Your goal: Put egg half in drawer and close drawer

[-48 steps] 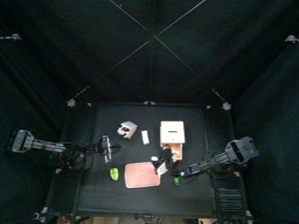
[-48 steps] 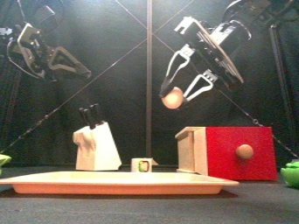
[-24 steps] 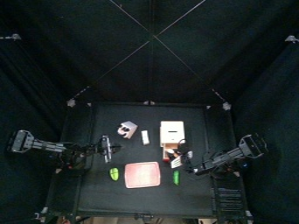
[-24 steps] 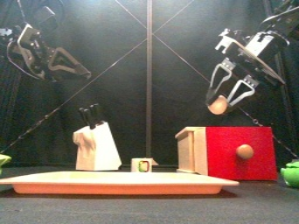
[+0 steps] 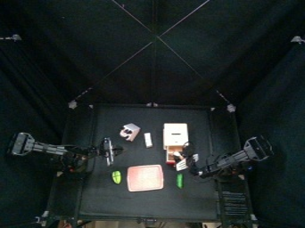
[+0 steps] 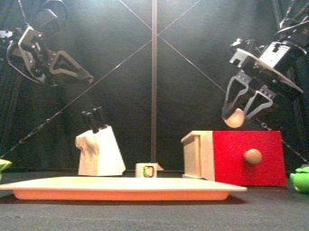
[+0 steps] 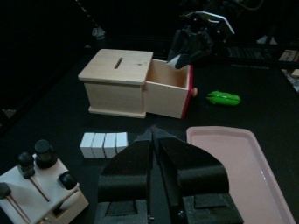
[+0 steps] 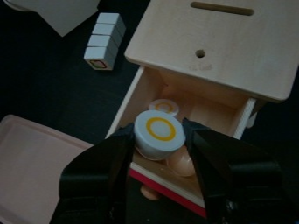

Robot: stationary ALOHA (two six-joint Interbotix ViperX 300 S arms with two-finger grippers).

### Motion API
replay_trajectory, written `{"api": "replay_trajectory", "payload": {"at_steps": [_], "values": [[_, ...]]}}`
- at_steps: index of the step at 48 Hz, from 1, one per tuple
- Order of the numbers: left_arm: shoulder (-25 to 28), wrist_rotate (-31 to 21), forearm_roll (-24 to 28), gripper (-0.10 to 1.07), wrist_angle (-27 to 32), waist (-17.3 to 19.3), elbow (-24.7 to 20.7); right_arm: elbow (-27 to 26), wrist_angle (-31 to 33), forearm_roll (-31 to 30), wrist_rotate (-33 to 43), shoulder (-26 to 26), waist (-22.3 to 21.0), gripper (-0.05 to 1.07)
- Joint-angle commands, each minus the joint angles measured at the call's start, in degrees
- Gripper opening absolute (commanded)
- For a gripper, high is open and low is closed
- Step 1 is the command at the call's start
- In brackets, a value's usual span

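The egg half [image 8: 158, 131], white with a yellow ring, sits between the fingers of my right gripper [image 8: 158, 147], which is shut on it. It hangs just above the drawer [image 8: 176, 96], a tan tray with a red front that stands pulled out of its cream cabinet [image 8: 222, 44]. In the front view the egg half [image 6: 236, 117] floats a little above the cabinet top [image 6: 200, 152] and the red front [image 6: 254, 155]. The left wrist view shows the drawer [image 7: 176, 87] from the side. My left gripper [image 6: 46, 61] is raised at the left, partly open and empty.
A flat pink tray [image 6: 121, 188] lies at the table's front. A knife block [image 6: 100, 149] stands left of the cabinet, small white blocks [image 7: 103, 143] between them. A green vegetable [image 7: 222, 96] lies right of the drawer, another [image 5: 117, 178] left of the tray.
My right gripper has carried the egg half to the right, from near the tray's right end to above the open drawer. The left arm has not moved.
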Motion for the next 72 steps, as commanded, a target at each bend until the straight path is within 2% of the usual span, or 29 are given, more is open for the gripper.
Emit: {"api": "replay_trajectory", "payload": {"at_steps": [1, 17, 32, 44, 72], "values": [[0.0, -0.1, -0.3, 0.48, -0.2, -0.1, -0.5, -0.3, -0.1, 0.3, -0.1, -1.3, -0.1, 0.65], [0.0, -0.1, -0.8, 0.48, -0.2, -0.1, -0.4, 0.4, -1.1, 0.3, -0.2, -1.4, -0.1, 0.78], [0.0, 0.0, -0.8, 0.48, -0.2, -0.2, -0.4, 0.4, -1.2, 0.3, -0.3, -1.4, -0.2, 0.83], [0.0, -0.1, -0.7, 0.48, -0.2, -0.1, -0.4, 0.4, -1.2, 0.2, -0.3, -1.4, -0.2, 0.93], [0.0, 0.1, -0.6, 0.49, -0.2, 0.0, -0.4, 0.3, -1.2, 1.9, -1.1, -1.5, -0.2, 0.93]]}}
